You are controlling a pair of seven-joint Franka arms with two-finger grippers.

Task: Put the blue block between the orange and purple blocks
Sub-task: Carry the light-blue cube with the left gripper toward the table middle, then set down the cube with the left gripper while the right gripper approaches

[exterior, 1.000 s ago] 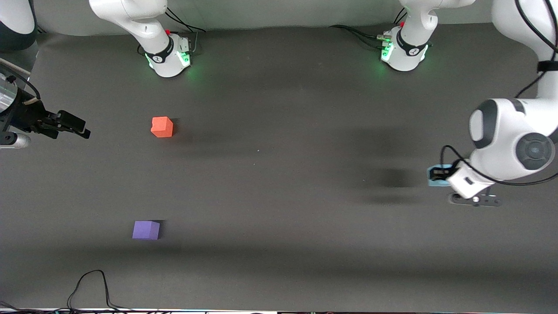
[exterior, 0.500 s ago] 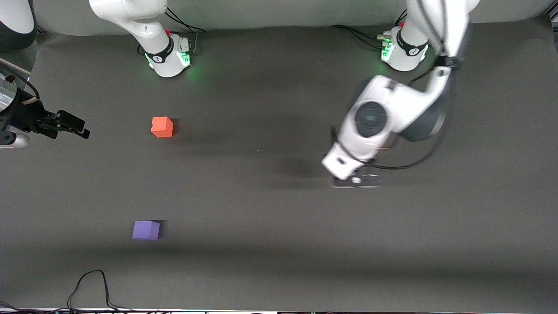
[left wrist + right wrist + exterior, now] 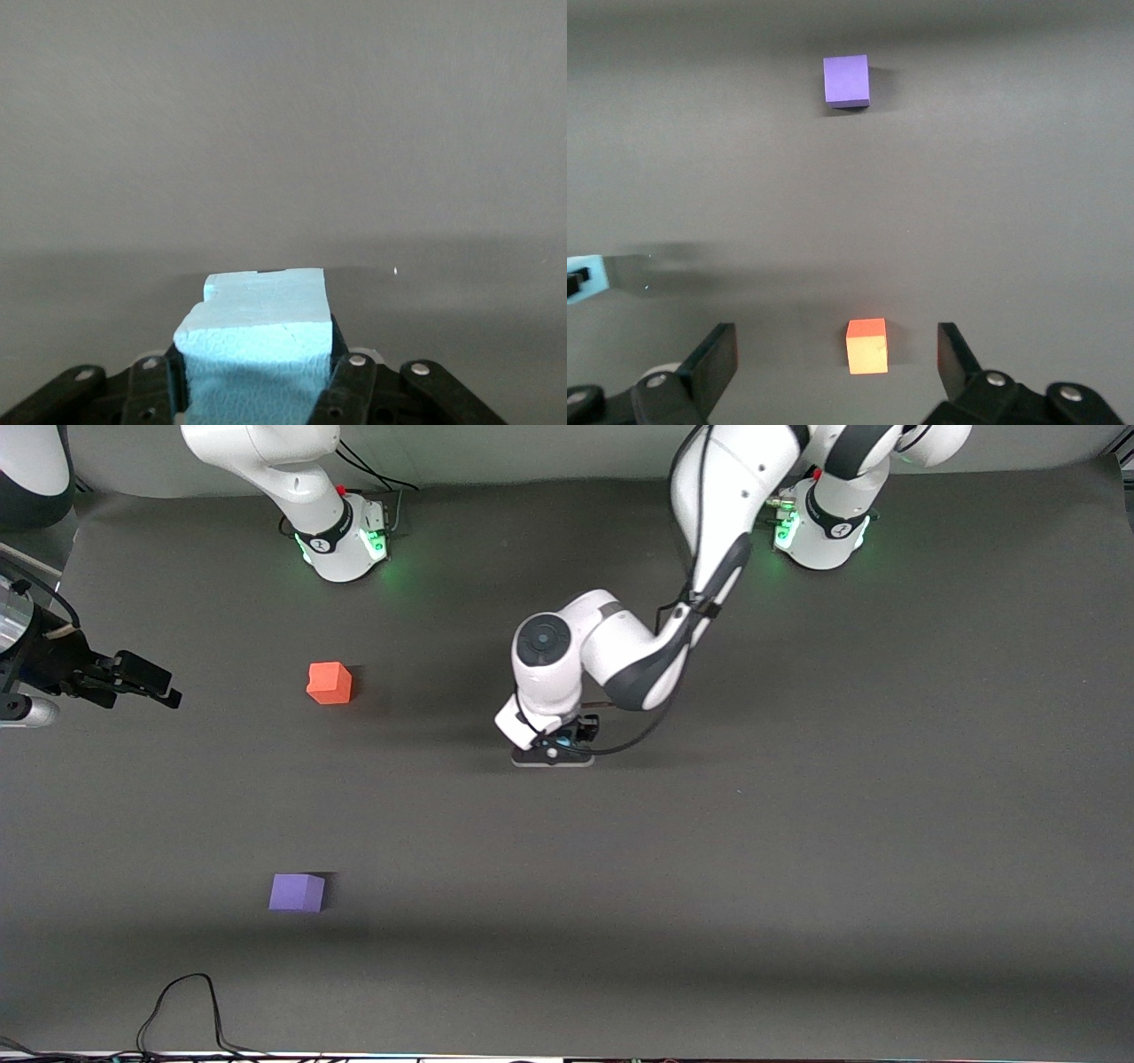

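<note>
1. We see the small sky-blue matte foam cube (image 3: 257,341) clamped between the fingers of the left claw (image 3: 565,741), up over the middle of the dark grey desk (image 3: 797,868).
2. From that cube, the small orange-red matte cube (image 3: 330,683) lies at about 10 o'clock in the front view, and the small violet-purple matte cube (image 3: 297,892) at about 8 o'clock; both rest on the desk toward the right arm's end, well apart.
3. The right claw (image 3: 837,367) waits with its fingers spread wide and nothing between them, above the desk's edge at the right arm's end.
</note>
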